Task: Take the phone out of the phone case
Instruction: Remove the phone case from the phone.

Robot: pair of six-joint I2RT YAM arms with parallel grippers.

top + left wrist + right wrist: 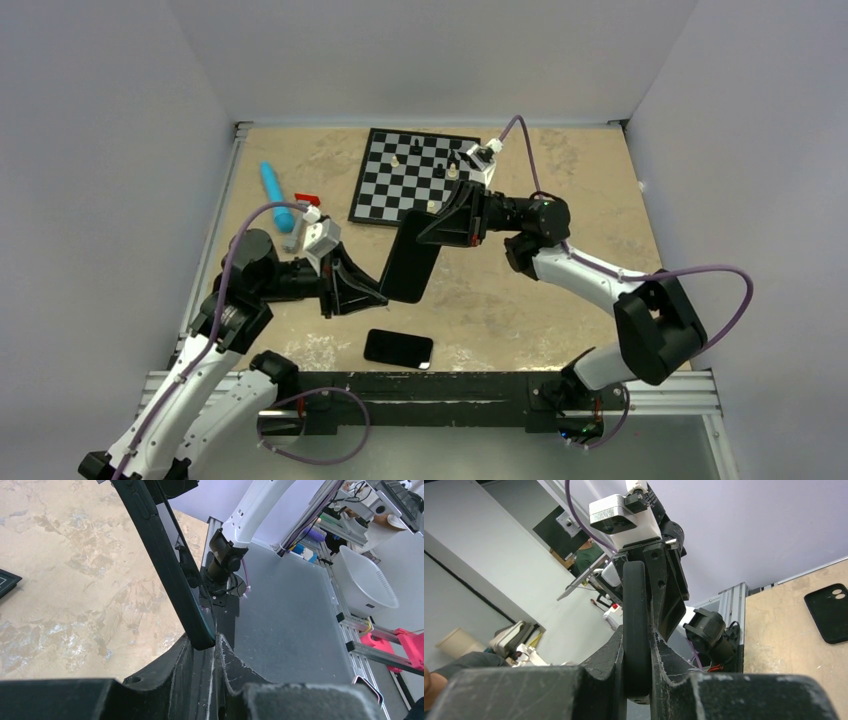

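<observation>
— Sandy brown table (560,290), grey walls all round. Where is the phone (410,262)?
— Up off the table, tilted, over the middle. It is a black slab. Its thick dark rim has button bumps, so the phone case (165,565) looks to be on it
— Who has it?
— Both of them. The left gripper (383,293) pinches its low near end. The right gripper (432,230) pinches its high far end. Each one is closed tight on it
— How many black flat things are there?
— Two. One is the held one. The other black slab (398,348) lies flat on the table, closer to the front edge and not touching the held one. It has two round spots at one corner. I cannot tell if it is a phone or a bare case
— What else?
— Two grippers, one chessboard (395,190) with a few small pieces on it, and one blue tube (277,195) lying to its left
</observation>
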